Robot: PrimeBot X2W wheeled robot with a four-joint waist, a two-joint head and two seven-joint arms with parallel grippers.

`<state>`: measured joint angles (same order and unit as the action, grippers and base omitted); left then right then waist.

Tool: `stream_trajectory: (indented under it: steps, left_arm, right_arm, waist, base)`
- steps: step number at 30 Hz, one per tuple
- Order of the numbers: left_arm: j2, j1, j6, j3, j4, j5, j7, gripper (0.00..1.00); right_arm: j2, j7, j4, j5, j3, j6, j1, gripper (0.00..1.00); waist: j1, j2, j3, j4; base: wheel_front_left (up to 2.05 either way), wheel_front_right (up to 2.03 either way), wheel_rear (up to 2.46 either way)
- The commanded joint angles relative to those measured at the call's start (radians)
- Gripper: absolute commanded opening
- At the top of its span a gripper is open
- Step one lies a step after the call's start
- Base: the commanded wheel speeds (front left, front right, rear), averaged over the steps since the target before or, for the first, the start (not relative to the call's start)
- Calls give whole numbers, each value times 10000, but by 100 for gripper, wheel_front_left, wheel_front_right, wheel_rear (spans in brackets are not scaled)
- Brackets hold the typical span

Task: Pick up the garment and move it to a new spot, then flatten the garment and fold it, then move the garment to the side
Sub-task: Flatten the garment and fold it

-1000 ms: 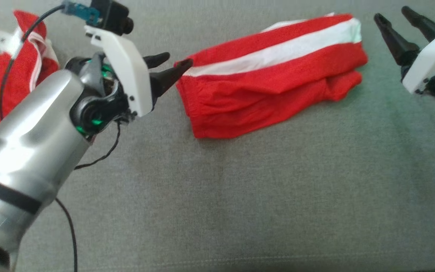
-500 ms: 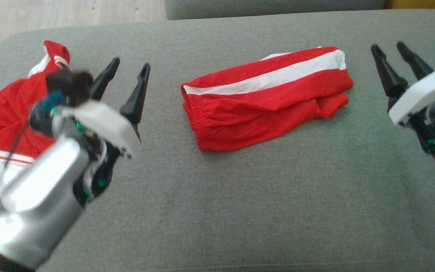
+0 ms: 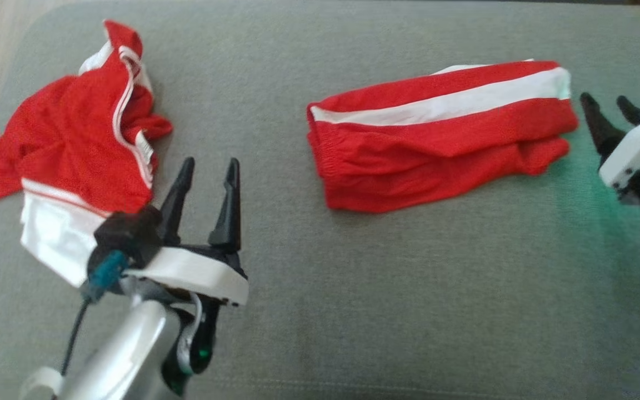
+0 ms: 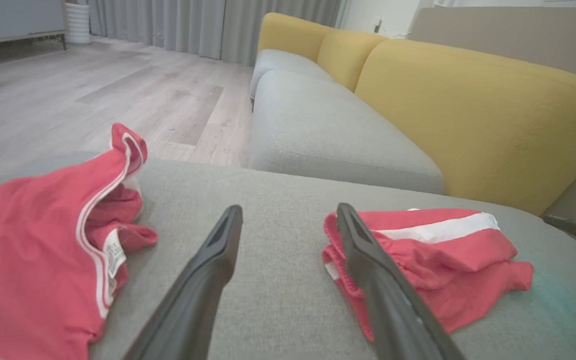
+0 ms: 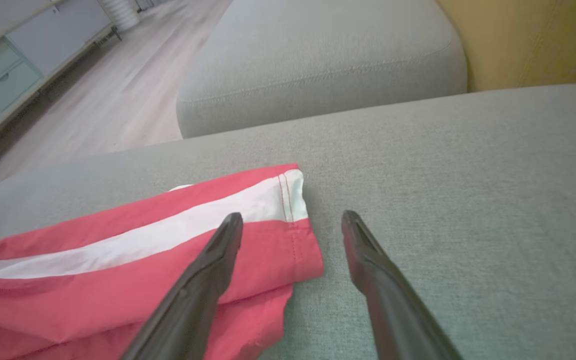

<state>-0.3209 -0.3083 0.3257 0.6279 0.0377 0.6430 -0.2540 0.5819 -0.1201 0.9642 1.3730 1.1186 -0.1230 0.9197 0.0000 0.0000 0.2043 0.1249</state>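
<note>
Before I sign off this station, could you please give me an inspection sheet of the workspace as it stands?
Surface: grey cushion, fabric top, both garments lying on it.
Job's things: folded garment, red with a white stripe, lying flat toward the right; crumpled garment, red and white, bunched at the left end.
Clutter: nothing seen.
Grippers: left gripper open, holding nothing, beside the crumpled garment; right gripper open, holding nothing, by the folded garment's right end.
Cables: black cable running from the left wrist camera down along the arm.
Surroundings: yellow sofa behind, wooden floor, grey curtains.
</note>
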Motion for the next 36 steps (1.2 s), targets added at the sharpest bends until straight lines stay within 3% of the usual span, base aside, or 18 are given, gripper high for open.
stream_trajectory:
  steps: [1, 6, 14, 15, 18, 19, 23, 29, 32, 33, 35, 36]
  left_arm:
    - [129, -118, -246, -717, -308, -375, -76, 100]
    - [1061, 204, -1048, -1195, -80, -1236, -76, 100]
    - [1963, 518, -1866, -2002, 292, -2177, -77, 100]
    - [2122, 595, -2031, -2182, 355, -2341, -77, 100]
    - [2317, 702, -2240, -2402, 407, -2561, -77, 100]
    - [2317, 702, -2240, -2402, 407, -2561, -77, 100]
    - [2501, 833, -2450, -2660, 485, -2765, -77, 100]
    - [2655, 897, -2690, -2834, 595, -2919, -77, 100]
    - [2684, 891, -2762, -2876, 647, -2959, -78, 100]
    - [2689, 887, -2778, -2890, 665, -2970, -78, 100]
    - [2697, 886, -2802, -2923, 700, -2988, -78, 100]
    - [2699, 895, -2808, -2942, 717, -2993, -78, 100]
  right_arm:
    - [328, 371, 12, 188, -71, -77, 506, 100]
    - [816, 1664, 240, 452, -34, -77, 1135, 100]
    - [1033, 4119, 1250, 1097, -82, -77, 1660, 100]
    - [931, 5090, 1630, 1302, -49, -77, 1667, 100]
    - [773, 6536, 1950, 1533, 29, -77, 1721, 100]
    - [773, 6536, 1950, 1533, 29, -77, 1721, 100]
    - [381, 8265, 2023, 2256, -232, -77, 1591, 100]
    - [-12, 8644, 1782, 2475, -314, -77, 1376, 100]
    - [-77, 8779, 1708, 2571, -353, -77, 1196, 75]
    - [-75, 8823, 1698, 2577, -350, -77, 1163, 57]
    - [-55, 8831, 1672, 2503, -296, -77, 1138, 35]
    - [-35, 8745, 1614, 2437, -268, -77, 1148, 11]
  waist:
    - [0, 0, 389, 435]
    - [0, 0, 903, 1087]
    - [0, 0, 1448, 1730]
    - [0, 0, 1474, 1796]
    - [0, 0, 1477, 1847]
    - [0, 0, 1477, 1847]
    - [0, 0, 1417, 1832]
    - [0, 0, 1369, 1764]
    - [0, 0, 1339, 1740]
    - [0, 0, 1326, 1730]
    - [0, 0, 1283, 1696]
    - [0, 0, 1250, 1669]
  base:
    - [0, 0, 0]
    - [0, 0, 0]
    - [0, 0, 0]
    - [0, 0, 0]
    - [0, 0, 0]
    - [0, 0, 0]
    - [0, 0, 0]
    - [0, 0, 0]
    - [0, 0, 0]
    - [0, 0, 0]
    - [0, 0, 0]
    - [0, 0, 0]
